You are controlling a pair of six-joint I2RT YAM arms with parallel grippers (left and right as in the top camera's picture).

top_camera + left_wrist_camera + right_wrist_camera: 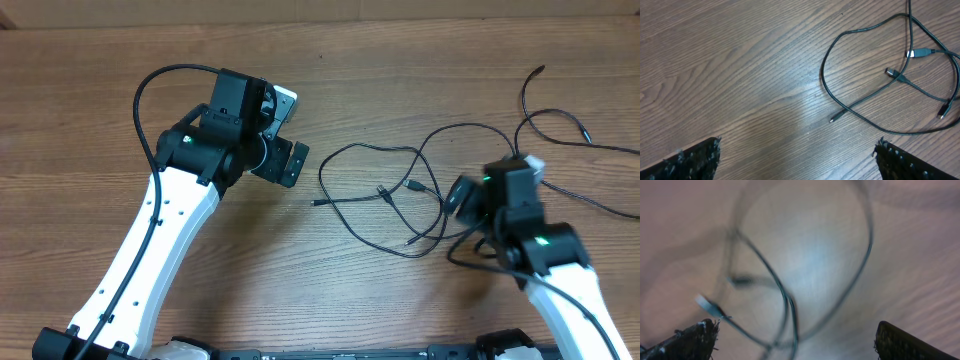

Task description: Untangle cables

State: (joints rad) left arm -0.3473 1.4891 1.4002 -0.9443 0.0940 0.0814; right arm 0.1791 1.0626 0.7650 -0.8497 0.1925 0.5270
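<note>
Tangle of cables [385, 195] lies on the table [100, 60], right of centre. The loops cross one another, with several plug ends inside them and one loose end [316, 203] sticking out to the left. Left gripper [293, 135] sits left of the tangle, apart from it. Right gripper [797, 337] is at the tangle's right edge, over the loops there. More cable strands [570, 125] run behind and right of the right arm [560, 265] — off toward the table's right edge.

Cables [790, 305] lost to blur and edges
Between the cropped fingers [690, 342] of the right gripper [796, 326] the cables smear, plug ends unreadable; overhead, one of them runs beneath that gripper, another beyond it leaves the right edge.
</note>
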